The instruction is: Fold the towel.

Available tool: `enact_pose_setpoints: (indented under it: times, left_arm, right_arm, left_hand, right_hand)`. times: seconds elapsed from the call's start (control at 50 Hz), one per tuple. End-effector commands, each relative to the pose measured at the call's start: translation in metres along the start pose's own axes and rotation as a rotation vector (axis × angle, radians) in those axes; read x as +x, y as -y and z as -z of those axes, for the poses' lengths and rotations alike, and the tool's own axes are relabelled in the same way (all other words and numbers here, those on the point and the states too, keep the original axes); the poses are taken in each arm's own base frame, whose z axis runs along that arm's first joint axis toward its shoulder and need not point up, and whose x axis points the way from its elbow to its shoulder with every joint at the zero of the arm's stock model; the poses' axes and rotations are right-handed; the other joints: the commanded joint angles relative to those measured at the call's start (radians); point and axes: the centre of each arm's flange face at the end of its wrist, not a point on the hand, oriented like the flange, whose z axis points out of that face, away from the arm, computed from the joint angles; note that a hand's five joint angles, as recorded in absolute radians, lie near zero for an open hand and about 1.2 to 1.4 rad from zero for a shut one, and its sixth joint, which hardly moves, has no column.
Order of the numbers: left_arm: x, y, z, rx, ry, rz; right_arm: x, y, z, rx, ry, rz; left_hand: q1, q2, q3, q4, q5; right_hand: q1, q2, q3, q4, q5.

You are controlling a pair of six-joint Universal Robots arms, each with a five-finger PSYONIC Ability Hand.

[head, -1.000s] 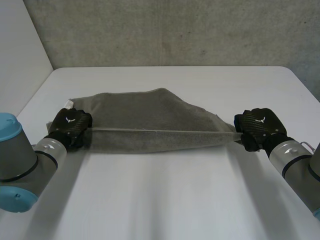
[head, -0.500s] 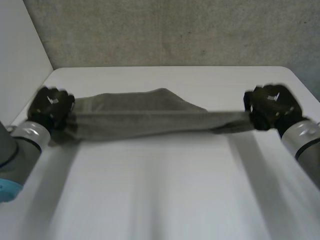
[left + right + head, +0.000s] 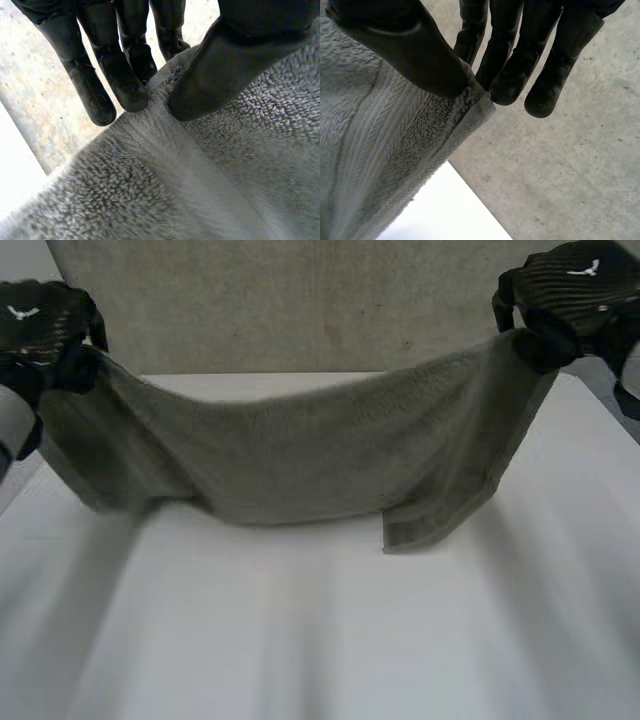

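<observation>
The left hand is up at the far left of the scene, clamped on one upper corner of the towel. In the left wrist view its fingers reach down on one side of the cloth and its thumb presses from the other, so the looped pile bunches into a ridge between them. The right hand is up at the far right and is likewise clamped on the towel, at the other upper corner. In the right wrist view its thumb lies on the flat woven border and its fingers close in behind the hemmed corner tip. There are two hands and one towel, a grey-green terry cloth. It hangs between them, and its top edge dips in a shallow curve from each grip toward the middle. The cloth drapes down in front of the grey wall. Its lower edge runs along the far part of the white worktop, though I cannot tell whether it touches the surface. Toward the right, one lower corner drops below the rest of that edge as a square flap. The near half of the worktop lies in front of the hanging cloth.
</observation>
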Motion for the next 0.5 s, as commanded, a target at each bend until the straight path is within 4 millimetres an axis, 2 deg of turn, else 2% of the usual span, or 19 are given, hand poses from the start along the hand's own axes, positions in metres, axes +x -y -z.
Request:
enact_pose_setpoints:
  times: [0.02, 0.04, 0.06, 0.08, 0.1, 0.12, 0.14, 0.16, 0.18, 0.2, 0.22, 0.26, 0.28, 0.32, 0.4, 0.44, 0.46, 0.48, 0.5]
  left_arm:
    - [-0.012, -0.028, -0.066, 0.121, 0.030, -0.033]
    - [-0.011, -0.024, -0.082, 0.176, 0.032, -0.041]
    - [-0.011, -0.024, -0.082, 0.177, 0.032, -0.041]
    - [-0.014, -0.018, -0.099, 0.234, 0.044, -0.050]
    - [-0.015, -0.009, -0.112, 0.290, 0.047, -0.059]
    - [-0.015, -0.009, -0.112, 0.291, 0.047, -0.059]
    - [-0.012, 0.006, -0.124, 0.356, 0.043, -0.064]
    - [-0.012, 0.006, -0.125, 0.357, 0.043, -0.064]
    - [-0.008, 0.024, -0.133, 0.424, 0.040, -0.065]
    - [-0.008, 0.043, -0.137, 0.489, 0.046, -0.069]
    - [-0.008, 0.043, -0.137, 0.489, 0.046, -0.069]
    - [-0.011, 0.076, -0.139, 0.586, 0.070, -0.068]
    - [-0.011, 0.076, -0.139, 0.586, 0.071, -0.068]
    - [-0.012, 0.084, -0.139, 0.609, 0.075, -0.058]
    - [-0.010, 0.081, -0.138, 0.598, 0.048, 0.007]
    - [-0.008, 0.072, -0.137, 0.571, 0.037, 0.031]
    - [-0.007, 0.059, -0.137, 0.536, 0.029, 0.050]
    - [-0.006, 0.043, -0.136, 0.489, 0.023, 0.064]
    - [-0.006, 0.043, -0.136, 0.488, 0.023, 0.065]
  right_arm:
    - [0.002, -0.010, -0.065, 0.041, -0.017, 0.018]
    - [0.005, -0.009, -0.083, 0.068, -0.046, 0.037]
    - [0.009, -0.005, -0.099, 0.109, -0.088, 0.063]
    - [0.009, -0.005, -0.099, 0.109, -0.088, 0.063]
    - [0.013, 0.001, -0.113, 0.159, -0.125, 0.096]
    - [0.015, 0.012, -0.124, 0.227, -0.163, 0.132]
    - [0.015, 0.012, -0.124, 0.228, -0.163, 0.133]
    - [0.022, 0.026, -0.129, 0.305, -0.211, 0.162]
    - [0.022, 0.027, -0.129, 0.306, -0.212, 0.163]
    - [0.028, 0.043, -0.129, 0.395, -0.254, 0.180]
    - [0.031, 0.063, -0.127, 0.495, -0.289, 0.193]
    - [0.028, 0.076, -0.126, 0.567, -0.308, 0.196]
    - [0.020, 0.092, -0.122, 0.625, -0.310, 0.191]
    - [0.010, 0.103, -0.116, 0.650, -0.293, 0.184]
    - [0.005, 0.096, -0.114, 0.600, -0.260, 0.176]
    - [-0.003, 0.076, -0.120, 0.522, -0.221, 0.165]
    - [-0.003, 0.075, -0.120, 0.521, -0.221, 0.165]
    - [-0.008, 0.061, -0.123, 0.463, -0.195, 0.158]
    - [-0.016, 0.043, -0.125, 0.390, -0.153, 0.149]
  left_hand:
    - [0.118, 0.065, 0.041, 0.037, 0.077]
    - [0.118, 0.065, 0.041, 0.037, 0.077]
    - [0.118, 0.065, 0.041, 0.037, 0.077]
    - [0.118, 0.065, 0.041, 0.037, 0.077]
    - [0.118, 0.065, 0.041, 0.037, 0.077]
    - [0.118, 0.065, 0.041, 0.037, 0.077]
    - [0.118, 0.065, 0.041, 0.037, 0.077]
    - [0.118, 0.065, 0.041, 0.037, 0.077]
    - [0.118, 0.065, 0.041, 0.037, 0.077]
    - [0.118, 0.065, 0.041, 0.037, 0.077]
    - [0.118, 0.065, 0.041, 0.037, 0.077]
    - [0.118, 0.065, 0.041, 0.037, 0.077]
    - [0.118, 0.065, 0.041, 0.037, 0.077]
    - [0.118, 0.065, 0.041, 0.037, 0.077]
    - [0.118, 0.065, 0.041, 0.037, 0.077]
    - [0.118, 0.065, 0.041, 0.037, 0.077]
    - [0.118, 0.065, 0.041, 0.037, 0.077]
    - [0.118, 0.065, 0.041, 0.037, 0.077]
    - [0.118, 0.065, 0.041, 0.037, 0.077]
  right_hand:
    - [0.062, 0.056, 0.056, 0.054, 0.043]
    - [0.062, 0.056, 0.056, 0.054, 0.043]
    - [0.062, 0.056, 0.056, 0.054, 0.043]
    - [0.062, 0.056, 0.056, 0.054, 0.043]
    - [0.062, 0.056, 0.056, 0.054, 0.043]
    - [0.062, 0.056, 0.056, 0.054, 0.043]
    - [0.062, 0.056, 0.056, 0.054, 0.043]
    - [0.062, 0.056, 0.056, 0.054, 0.043]
    - [0.062, 0.056, 0.056, 0.054, 0.043]
    - [0.062, 0.056, 0.056, 0.054, 0.043]
    - [0.062, 0.056, 0.056, 0.054, 0.043]
    - [0.062, 0.056, 0.056, 0.054, 0.043]
    - [0.062, 0.056, 0.056, 0.054, 0.043]
    - [0.062, 0.056, 0.056, 0.054, 0.043]
    - [0.062, 0.056, 0.056, 0.054, 0.043]
    - [0.062, 0.056, 0.056, 0.054, 0.043]
    - [0.062, 0.056, 0.056, 0.054, 0.043]
    - [0.062, 0.056, 0.056, 0.054, 0.043]
    - [0.062, 0.056, 0.056, 0.054, 0.043]
